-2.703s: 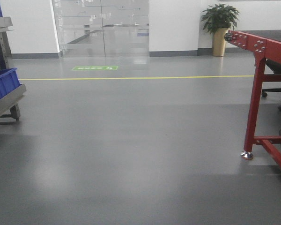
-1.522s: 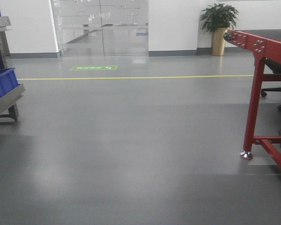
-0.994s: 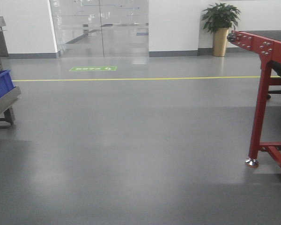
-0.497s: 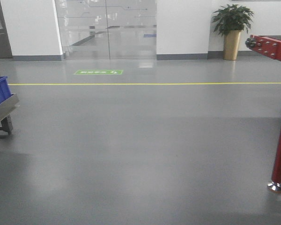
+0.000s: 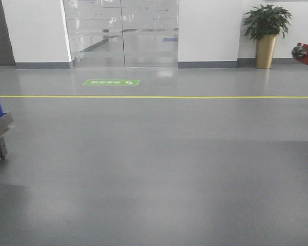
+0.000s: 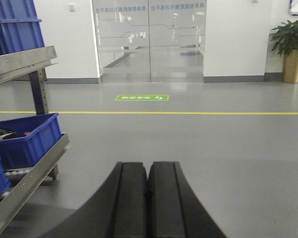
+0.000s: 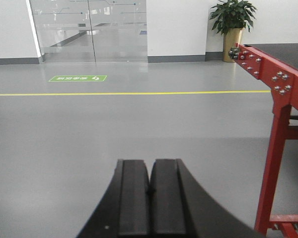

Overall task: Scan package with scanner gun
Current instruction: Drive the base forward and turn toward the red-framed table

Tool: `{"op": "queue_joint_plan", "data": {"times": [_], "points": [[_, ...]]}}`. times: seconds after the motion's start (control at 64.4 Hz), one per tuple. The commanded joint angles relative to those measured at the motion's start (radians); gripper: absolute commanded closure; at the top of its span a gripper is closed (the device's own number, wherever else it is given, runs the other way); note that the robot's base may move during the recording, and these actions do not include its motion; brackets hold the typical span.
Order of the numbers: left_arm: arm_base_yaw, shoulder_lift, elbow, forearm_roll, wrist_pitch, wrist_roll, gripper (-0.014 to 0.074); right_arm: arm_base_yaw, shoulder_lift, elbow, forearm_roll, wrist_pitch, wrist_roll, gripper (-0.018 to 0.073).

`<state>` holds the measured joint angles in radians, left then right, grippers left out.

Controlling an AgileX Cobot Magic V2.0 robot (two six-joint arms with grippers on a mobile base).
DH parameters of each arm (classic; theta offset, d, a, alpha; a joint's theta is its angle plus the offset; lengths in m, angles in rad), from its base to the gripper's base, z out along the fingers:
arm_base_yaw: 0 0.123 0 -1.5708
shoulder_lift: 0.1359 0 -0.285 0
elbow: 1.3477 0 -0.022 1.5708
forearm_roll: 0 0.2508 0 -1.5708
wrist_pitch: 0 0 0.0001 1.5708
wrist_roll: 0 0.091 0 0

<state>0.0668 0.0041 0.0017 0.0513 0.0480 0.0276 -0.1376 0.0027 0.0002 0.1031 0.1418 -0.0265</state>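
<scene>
Task apparently unstarted: left pincer (image 6: pixel 148 196) and right pincer (image 7: pixel 150 196) (left of red frame (image 7: pixel 282 85)) both closed, empty; package, scanner gun not in view.

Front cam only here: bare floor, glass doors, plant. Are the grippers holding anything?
Observer: No. The left wrist view shows the left gripper shut, gripping nothing.
Operator: Right one?
Observer: The right gripper is shut and empty too.
Operator: Any package or scanner gun?
Observer: Neither shows in any view. The left wrist view looks into an open blue bin on a metal rack. It holds small items, too blurred to name.
</scene>
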Motion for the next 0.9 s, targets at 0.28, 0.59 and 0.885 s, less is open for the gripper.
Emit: {"op": "queue_joint_plan", "data": {"times": [0.28, 0.59, 0.885], "points": [[-0.061, -0.004, -0.002, -0.003, -0.021, -0.005, 0.0707, -0.002, -0.003, 0.0, -0.004, -0.019, -0.003, 0.0711], [-0.061, -0.004, -0.002, -0.003, -0.021, -0.005, 0.0707, -0.002, -0.003, 0.0, -0.004, -0.019, -0.003, 0.0711], [-0.061, -0.004, -0.002, -0.003, -0.021, -0.005, 0.0707, -0.002, -0.003, 0.0, -0.004, -0.021, -0.003, 0.0711]]}}
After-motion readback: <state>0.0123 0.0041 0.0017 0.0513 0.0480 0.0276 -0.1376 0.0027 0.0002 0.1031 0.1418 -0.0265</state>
